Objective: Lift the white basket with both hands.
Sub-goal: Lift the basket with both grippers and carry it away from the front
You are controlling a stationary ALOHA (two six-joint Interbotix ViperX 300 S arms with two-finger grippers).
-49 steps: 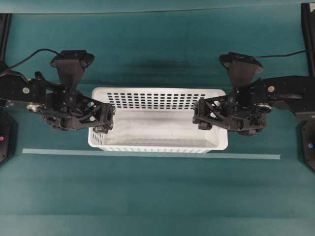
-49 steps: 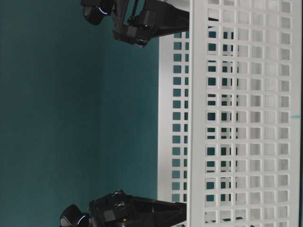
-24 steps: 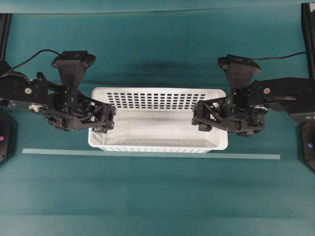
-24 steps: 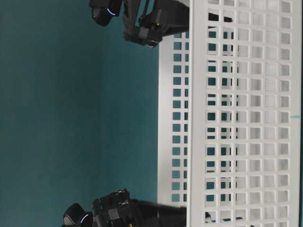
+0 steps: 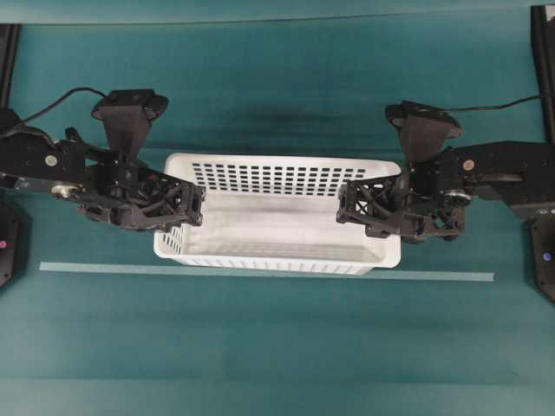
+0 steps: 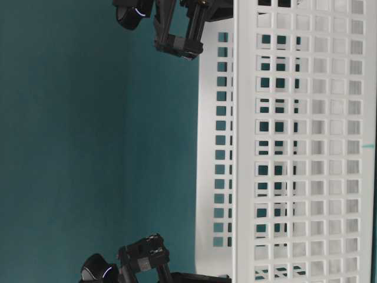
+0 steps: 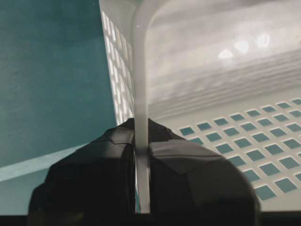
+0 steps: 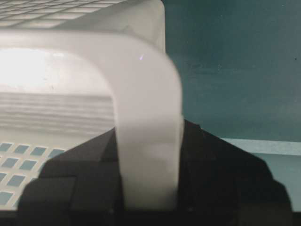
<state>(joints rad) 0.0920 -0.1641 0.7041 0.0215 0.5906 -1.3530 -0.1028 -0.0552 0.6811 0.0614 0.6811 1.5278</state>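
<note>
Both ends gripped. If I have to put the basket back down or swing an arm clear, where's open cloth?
Bare cloth lies in front of the pale tape strip, and behind the white basket between the two camera mounts. Crowded: both short ends, where the left gripper and right gripper clamp the rim.

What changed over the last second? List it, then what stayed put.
Both hands closed on the white basket: the left hand pinches its left end wall, the right hand its right rim. The basket shifted only slightly. The arms stayed beside it, and the pale strip is unmoved.
</note>
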